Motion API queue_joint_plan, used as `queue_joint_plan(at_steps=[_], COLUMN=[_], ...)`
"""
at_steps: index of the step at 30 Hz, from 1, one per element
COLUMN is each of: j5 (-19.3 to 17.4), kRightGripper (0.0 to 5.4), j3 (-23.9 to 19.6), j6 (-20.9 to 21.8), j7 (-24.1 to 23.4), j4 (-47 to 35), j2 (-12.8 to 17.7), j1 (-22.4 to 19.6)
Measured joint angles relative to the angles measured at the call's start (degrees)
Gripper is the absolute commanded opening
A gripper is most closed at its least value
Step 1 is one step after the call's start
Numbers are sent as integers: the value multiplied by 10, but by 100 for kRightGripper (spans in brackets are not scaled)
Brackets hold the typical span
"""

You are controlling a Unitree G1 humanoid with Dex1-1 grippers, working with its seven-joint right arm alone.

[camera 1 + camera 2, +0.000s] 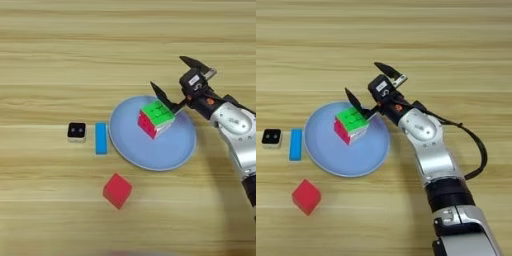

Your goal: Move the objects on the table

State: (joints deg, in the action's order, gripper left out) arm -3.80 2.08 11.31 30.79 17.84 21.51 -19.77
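The silver forearm (428, 150) is filling the near right of the scene, reaching up from the bottom edge toward the middle of the table (50, 50). At its tip the right gripper (179, 76) is standing released, its two black fingers (161, 95) spread wide and holding nothing. The nearer finger is lying just beside the upper right corner of the puzzle cube (156, 118); whether it is touching that corner cannot be told. The farther finger is pointing out over bare wood, well apart from everything.

The puzzle cube is sitting just to the gripper's left, green face up and red-pink faces toward the camera, on a pale blue plate (172, 150) that is lying beneath it and partly below the gripper. It is resting square and steady near the plate's middle, which suggests it is either freshly set down or about to be picked up; the spread fingers fit both readings.

The red cube (117, 190) is resting on the wood well away from the gripper, nearer the camera and to its left, clear of the plate rim. Further left of the gripper, beyond the plate, a blue bar (101, 138) is lying lengthwise, and a small black and white block (76, 131) is sitting just past it, both untouched and out of the arm's working line.
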Motion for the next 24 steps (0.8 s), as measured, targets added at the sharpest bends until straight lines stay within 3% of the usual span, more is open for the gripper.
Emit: queue_joint_plan(at_steps=[5, 6, 10, 14, 24], j5=[-89, -118, -163, -170, -134], kRightGripper=[538, 538, 538, 538, 538], j3=[-14, -16, -18, -17, -3], j6=[-97, -138, -213, -246, -256], j7=[59, 76, 118, 148, 171], j4=[-45, -61, -94, -103, -103], j2=[-12, -13, -13, -7, 11], j1=[10, 16, 31, 45, 59])
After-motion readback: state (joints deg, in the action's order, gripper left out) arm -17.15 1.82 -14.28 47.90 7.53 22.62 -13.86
